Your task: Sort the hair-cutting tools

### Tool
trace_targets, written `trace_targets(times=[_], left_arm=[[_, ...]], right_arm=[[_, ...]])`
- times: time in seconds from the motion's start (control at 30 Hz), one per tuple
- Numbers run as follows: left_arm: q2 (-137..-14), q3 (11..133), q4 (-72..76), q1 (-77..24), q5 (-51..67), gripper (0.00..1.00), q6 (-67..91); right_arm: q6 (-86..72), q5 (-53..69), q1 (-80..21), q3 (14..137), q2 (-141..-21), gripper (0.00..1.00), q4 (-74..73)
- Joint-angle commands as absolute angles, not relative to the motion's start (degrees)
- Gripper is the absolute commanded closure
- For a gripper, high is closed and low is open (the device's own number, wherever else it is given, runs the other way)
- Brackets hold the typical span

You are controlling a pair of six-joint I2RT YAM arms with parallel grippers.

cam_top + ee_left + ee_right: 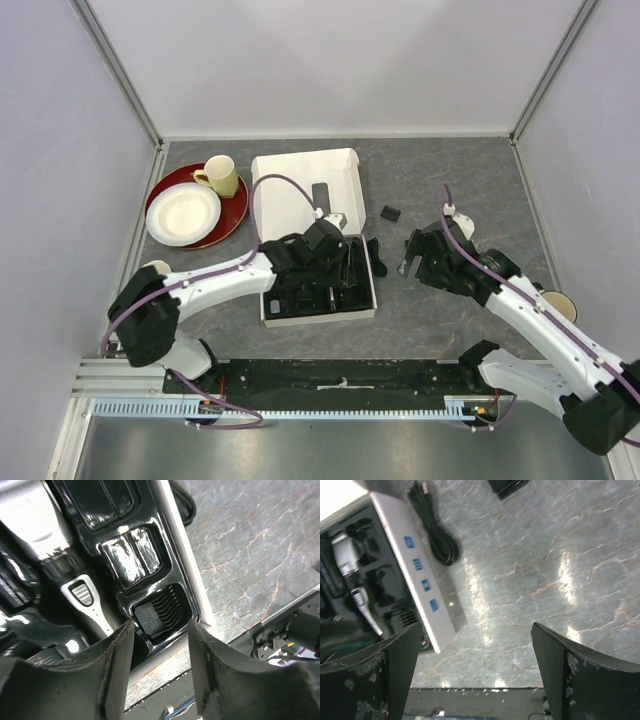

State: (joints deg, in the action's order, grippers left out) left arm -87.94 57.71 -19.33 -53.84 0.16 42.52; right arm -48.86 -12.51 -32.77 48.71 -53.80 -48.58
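This is a robotics lab test cell, not a home or a shop. Plain pale walls [340, 60] close in 3 sides, joined at the corners by bare aluminium posts [120, 70]. The bench [450, 170] has a grey marbled top. 2 white arms, the left arm [215, 283] and the right arm [545, 315], are bolted to a black base plate [340, 375] at its near edge, next to a slotted aluminium rail [120, 372]. Purple cables [280, 177] run exposed along both arms. At the back left, a red plate [235, 205] carries a white bowl [183, 213] and a cup [222, 176].
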Motion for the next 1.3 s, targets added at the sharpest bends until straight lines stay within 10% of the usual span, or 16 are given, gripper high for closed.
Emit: trace_targets(times=[0.0,0.47,1.27], left_arm=[[-80.2,60.1,-22.3,-53.8,-7.1,0.37,36.9],[-63.4,51.3,-23.9,-50.5,-12.9,0.02,30.3],[-59.9,46.7,-22.3,-46.1,-12.6,0.00,27.2]], right_arm=[[-44.7,-21.7,-32.4,53.7,-60.4,0.02,-46.5],[-68.2,-21.1,-21.5,69.6,-91.2,0.02,-42.0],[-85.1,-17.3,-14.3,68.5,-103.7,0.14,-40.3]])
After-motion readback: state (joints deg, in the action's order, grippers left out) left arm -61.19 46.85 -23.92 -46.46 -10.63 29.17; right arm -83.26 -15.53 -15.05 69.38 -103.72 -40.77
